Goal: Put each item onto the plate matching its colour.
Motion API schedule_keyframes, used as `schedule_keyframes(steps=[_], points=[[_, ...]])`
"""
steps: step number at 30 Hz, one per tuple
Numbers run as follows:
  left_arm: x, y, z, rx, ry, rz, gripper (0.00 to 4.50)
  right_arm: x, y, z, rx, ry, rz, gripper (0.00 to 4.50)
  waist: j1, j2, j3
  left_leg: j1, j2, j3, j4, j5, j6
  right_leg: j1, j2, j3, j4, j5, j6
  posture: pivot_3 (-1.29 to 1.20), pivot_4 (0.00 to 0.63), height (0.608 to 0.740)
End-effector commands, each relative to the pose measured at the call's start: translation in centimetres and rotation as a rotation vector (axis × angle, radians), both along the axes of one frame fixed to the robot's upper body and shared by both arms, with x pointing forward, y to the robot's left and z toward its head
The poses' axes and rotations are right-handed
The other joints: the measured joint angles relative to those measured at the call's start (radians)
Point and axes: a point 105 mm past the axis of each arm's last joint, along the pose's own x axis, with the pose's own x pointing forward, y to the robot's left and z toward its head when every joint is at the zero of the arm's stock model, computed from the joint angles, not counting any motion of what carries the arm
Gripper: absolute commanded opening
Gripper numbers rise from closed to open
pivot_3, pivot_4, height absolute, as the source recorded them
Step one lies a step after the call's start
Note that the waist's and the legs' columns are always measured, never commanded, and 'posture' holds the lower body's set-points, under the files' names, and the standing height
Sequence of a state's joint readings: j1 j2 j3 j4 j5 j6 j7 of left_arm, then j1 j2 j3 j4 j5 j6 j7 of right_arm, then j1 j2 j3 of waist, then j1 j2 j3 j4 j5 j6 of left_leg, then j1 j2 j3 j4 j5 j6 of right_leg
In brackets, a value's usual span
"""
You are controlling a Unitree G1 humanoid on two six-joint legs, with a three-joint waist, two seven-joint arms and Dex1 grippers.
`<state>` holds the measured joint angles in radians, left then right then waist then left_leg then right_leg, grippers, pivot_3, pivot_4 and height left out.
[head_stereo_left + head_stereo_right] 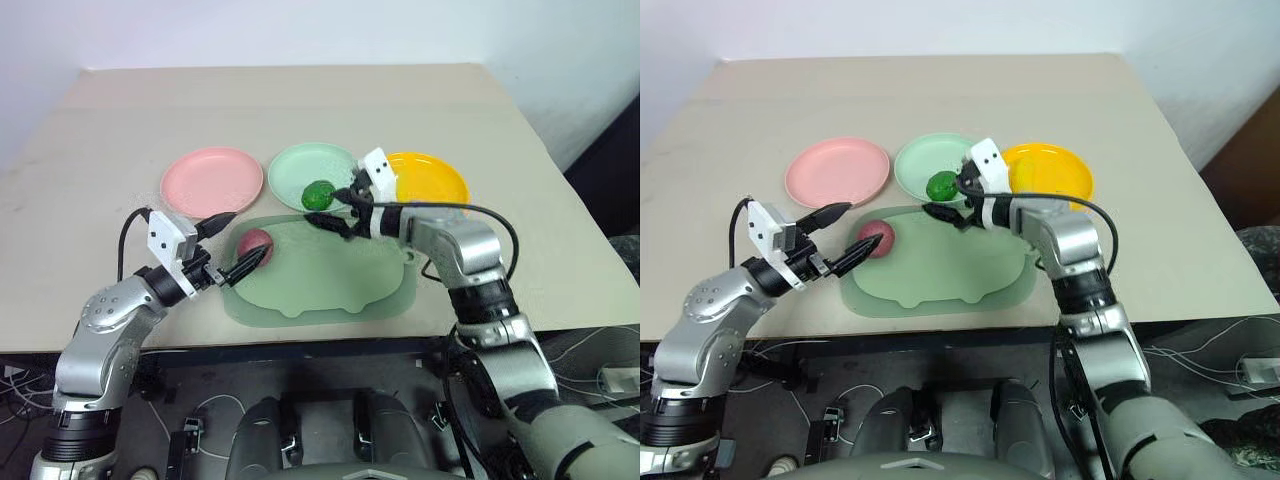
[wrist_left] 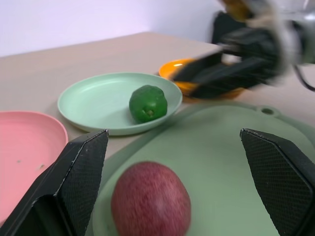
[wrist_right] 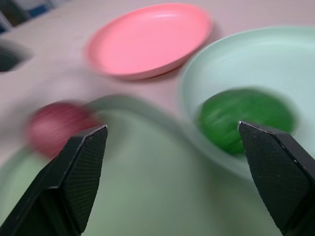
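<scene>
Maroon-red ball (image 2: 150,200) is lying on the pale green tray (image 1: 330,280), at its edge nearest the pink plate (image 1: 212,180). I am holding my left gripper (image 1: 238,266) level around it, fingers (image 2: 74,182) spread wide to either side and gripping nothing; judged from this, the ball is the next item to be taken.

My right gripper (image 1: 335,212) is hovering over the tray's far edge, just beside the mint green plate (image 1: 300,170), fingers fully apart and empty. The dark green oval (image 1: 318,195) is resting inside that plate, near its rim, so that match is apparently complete.

The orange-yellow plate (image 1: 435,178) is sitting partly behind my right wrist; I cannot tell whether a banana is lying on it. Nothing is obstructing the short path from ball to pink plate.
</scene>
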<state>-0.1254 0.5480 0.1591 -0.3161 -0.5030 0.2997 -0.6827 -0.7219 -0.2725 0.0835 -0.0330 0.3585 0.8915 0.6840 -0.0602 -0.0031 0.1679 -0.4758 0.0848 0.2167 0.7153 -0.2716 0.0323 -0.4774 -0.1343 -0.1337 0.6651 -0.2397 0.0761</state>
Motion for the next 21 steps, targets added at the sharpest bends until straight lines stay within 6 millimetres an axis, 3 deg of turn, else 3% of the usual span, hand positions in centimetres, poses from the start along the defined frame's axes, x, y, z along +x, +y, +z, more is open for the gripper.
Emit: schedule_keyframes(steps=[1,6,10,14,21], points=[[0.5,-0.3,0.0,0.005,-0.023,0.018,4.5,-2.4,-0.8,2.0,0.028,-0.065,0.018,4.48,0.005,0.0,0.0,0.0,0.0,0.0,0.0,0.0,0.0,0.0,0.0,0.0,0.0,0.0,0.0,0.0,0.15,0.695],[1.1,-0.2,-0.9,-0.026,0.003,0.038,4.5,-5.3,-2.0,2.7,0.116,-0.16,0.038,4.48,0.017,-0.001,-0.001,0.001,0.0,0.0,0.001,0.0,0.0,0.001,0.0,0.0,0.0,0.0,0.0,0.0,0.15,0.695],[1.5,-0.1,-1.9,-0.027,0.02,0.052,4.5,-7.5,-2.7,2.0,0.139,-0.159,0.067,4.48,0.02,-0.001,-0.001,0.001,0.0,-0.001,0.001,0.0,0.0,0.002,0.0,0.0,-0.001,0.0,0.0,0.0,0.15,0.695],[2.1,-0.6,-2.8,-0.053,0.042,0.046,4.5,-8.3,-3.3,0.9,0.126,-0.157,0.062,4.48,0.021,-0.002,-0.001,0.002,0.0,-0.001,0.001,0.0,0.0,0.003,0.0,0.0,-0.001,0.0,0.0,0.0,0.15,0.695],[3.3,-1.7,-4.3,-0.052,0.072,0.016,4.5,-7.9,-4.0,-0.2,0.074,-0.162,0.01,4.48,0.023,-0.003,-0.002,0.003,0.0,-0.002,0.003,0.001,0.003,0.004,0.0,-0.001,-0.001,0.0,0.0,0.0,0.15,0.695]])
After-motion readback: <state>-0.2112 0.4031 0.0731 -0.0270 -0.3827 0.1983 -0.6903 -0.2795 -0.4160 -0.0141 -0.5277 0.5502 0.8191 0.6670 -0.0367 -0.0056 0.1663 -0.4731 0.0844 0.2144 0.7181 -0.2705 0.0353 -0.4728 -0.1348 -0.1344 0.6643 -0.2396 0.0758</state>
